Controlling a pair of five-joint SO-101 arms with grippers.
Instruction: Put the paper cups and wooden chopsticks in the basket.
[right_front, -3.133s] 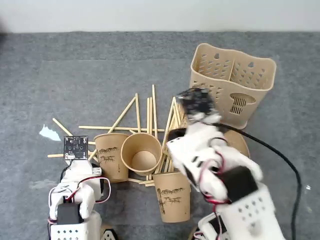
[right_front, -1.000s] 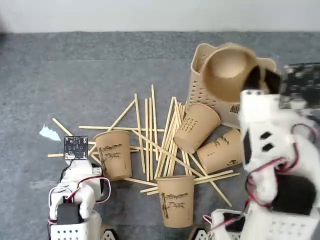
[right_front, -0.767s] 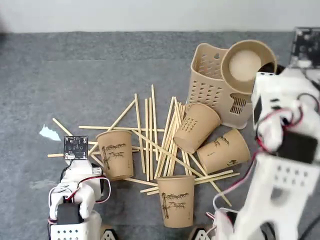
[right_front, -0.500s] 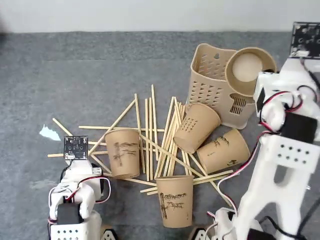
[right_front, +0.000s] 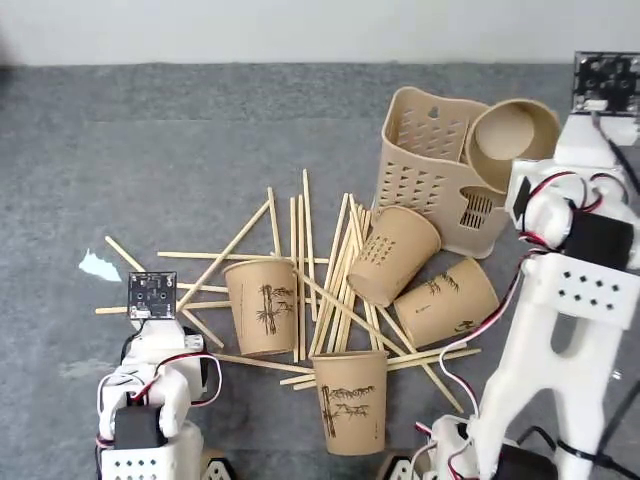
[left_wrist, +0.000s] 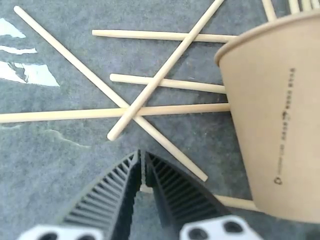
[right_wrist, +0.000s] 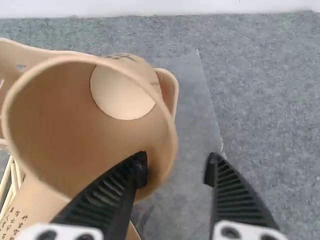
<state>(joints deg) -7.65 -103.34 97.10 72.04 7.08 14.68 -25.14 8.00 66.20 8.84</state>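
One brown paper cup (right_front: 512, 140) sits tipped at the right compartment of the beige slotted plastic basket (right_front: 420, 172), its mouth turned up and towards the near side. It leans on the basket's rim and is not yet down inside. The right hand (right_wrist: 175, 162) is at this cup with its fingers spread. One finger is at the cup's rim and the other stands clear of it, so the hand is released rather than clamping. I judge this cup as nearly delivered but not settled, since it could tip off the rim.

The rest of the work is untouched. Four more paper cups lie on the grey felt-covered bench (right_front: 150, 150), near and left of the basket. Two are on their sides just beside the basket, one (right_front: 350, 400) is at the near edge, and one (right_front: 263, 305) is further left. The pale wooden chopsticks (right_front: 297, 250) are scattered crosswise around and under these cups, and none shows in the basket.

The left hand (left_wrist: 142, 157) hangs low over the bench at the near left, its fingers clenched together on nothing. Crossed chopsticks lie just beyond its tips, with the left-most cup beside them.

So roughly one cup of five is almost in, and every chopstick is left to do.
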